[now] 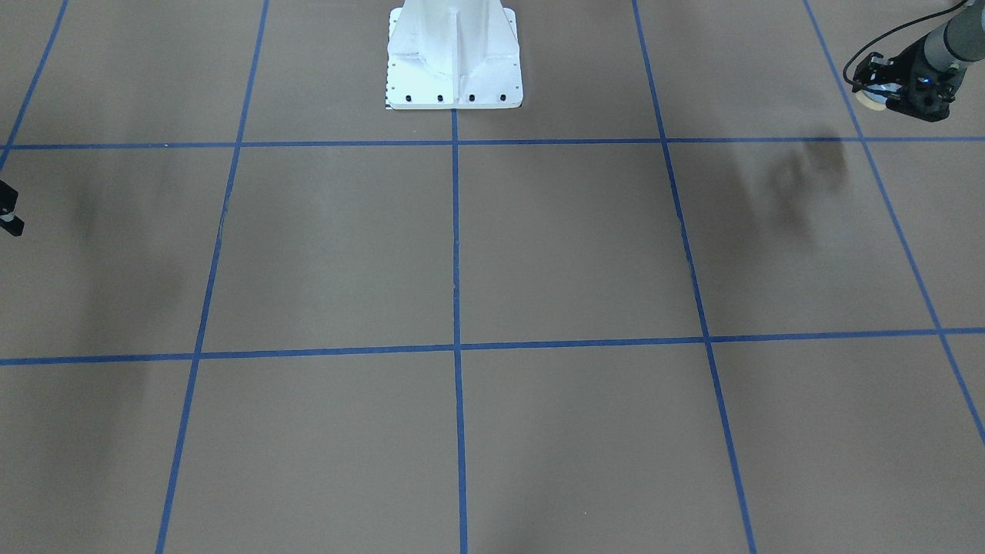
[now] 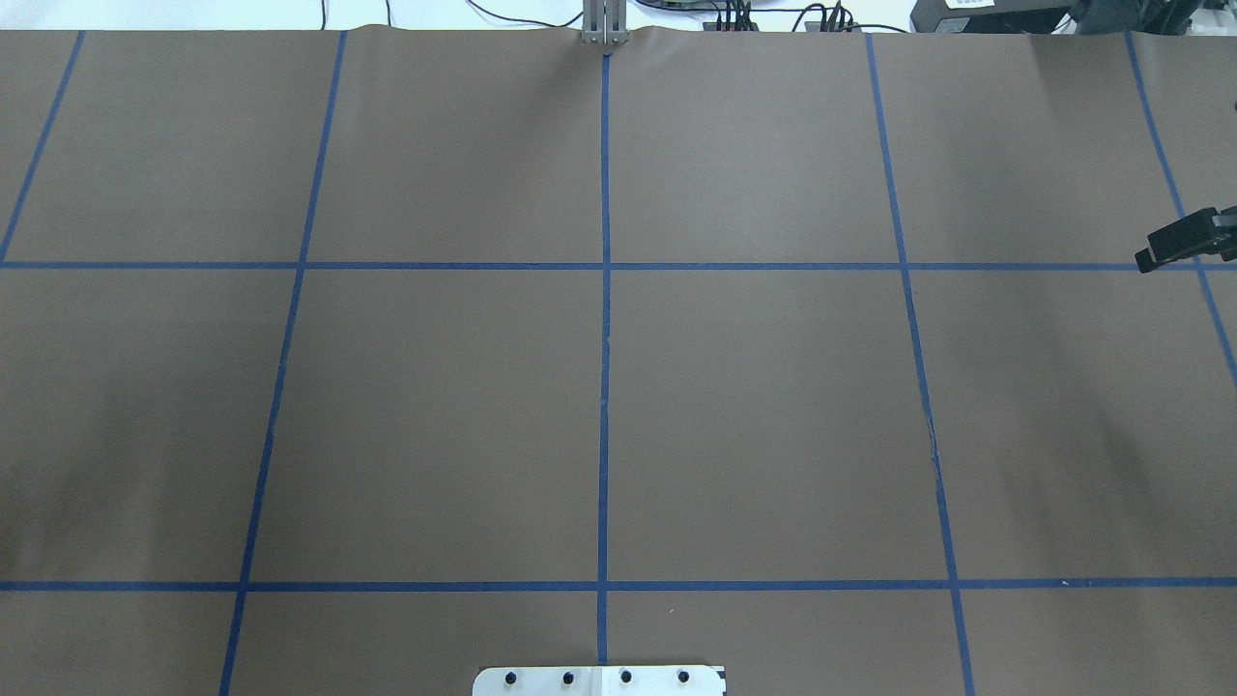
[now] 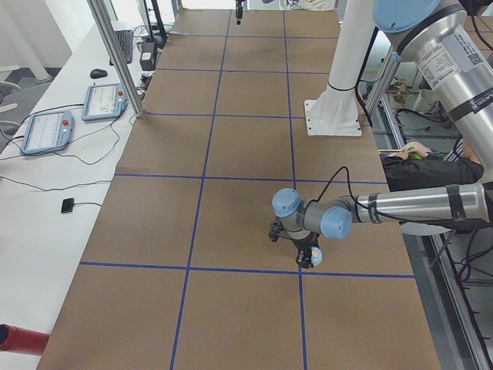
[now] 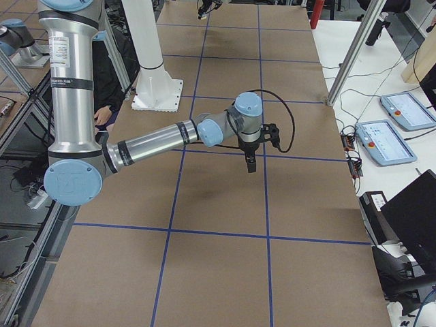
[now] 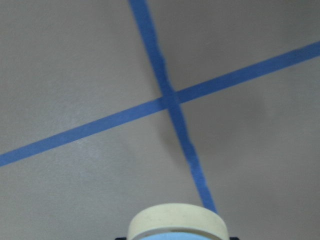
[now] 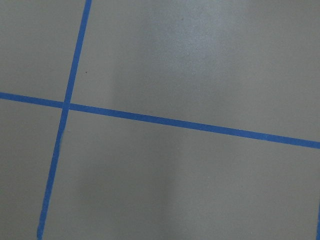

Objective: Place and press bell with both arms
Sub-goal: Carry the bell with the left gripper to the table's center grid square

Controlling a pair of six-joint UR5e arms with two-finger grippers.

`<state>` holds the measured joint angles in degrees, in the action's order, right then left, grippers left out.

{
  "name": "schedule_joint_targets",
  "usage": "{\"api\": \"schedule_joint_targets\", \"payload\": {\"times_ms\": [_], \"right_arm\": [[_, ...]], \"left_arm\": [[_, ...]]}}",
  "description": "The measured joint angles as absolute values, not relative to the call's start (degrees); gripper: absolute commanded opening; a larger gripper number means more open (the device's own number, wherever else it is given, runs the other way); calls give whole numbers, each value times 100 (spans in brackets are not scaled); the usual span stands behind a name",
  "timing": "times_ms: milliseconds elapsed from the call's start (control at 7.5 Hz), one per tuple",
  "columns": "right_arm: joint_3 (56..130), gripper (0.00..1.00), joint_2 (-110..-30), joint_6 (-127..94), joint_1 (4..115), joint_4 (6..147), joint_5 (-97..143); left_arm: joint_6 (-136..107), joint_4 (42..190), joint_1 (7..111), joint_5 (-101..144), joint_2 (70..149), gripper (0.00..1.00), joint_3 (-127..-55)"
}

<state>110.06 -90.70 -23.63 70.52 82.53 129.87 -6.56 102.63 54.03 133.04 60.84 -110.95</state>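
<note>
Table (image 2: pixel 754 406): brown sheet, blue tape grid. Left arm (image 3: pixel 416 204) and right arm (image 4: pixel 157 139) extended toward opposite ends. Left gripper (image 1: pixel 873 85) clamped on bell (image 5: pixel 175 222), suspended above a tape crossing. Right gripper (image 2: pixel 1174 244): wide open, empty.

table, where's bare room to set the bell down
The middle squares of the table, either side of the centre tape line, are bare. The pedestal takes the robot-side edge. The left arm, bell in its jaws, hangs over the left end; the right arm over the right end.
</note>
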Motion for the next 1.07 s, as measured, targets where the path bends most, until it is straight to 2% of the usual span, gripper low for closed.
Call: {"api": "schedule_joint_targets", "payload": {"times_ms": [267, 533, 800, 1067], "right_arm": [[11011, 100, -9087, -2357, 7055, 8249, 12995], [11009, 100, -9095, -2356, 7057, 8247, 12997], [11005, 100, -9093, -2361, 7058, 8244, 12997], [11004, 100, -9090, -2364, 7055, 8244, 12994]], "left_arm": [[-659, 8687, 5478, 13275, 7475, 0, -11314], [-680, 7136, 5483, 13261, 9200, 0, -11060], [-1109, 6283, 5407, 13264, 10951, 0, -10226], [-1903, 6122, 5103, 13273, 12508, 0, -9076]]}}
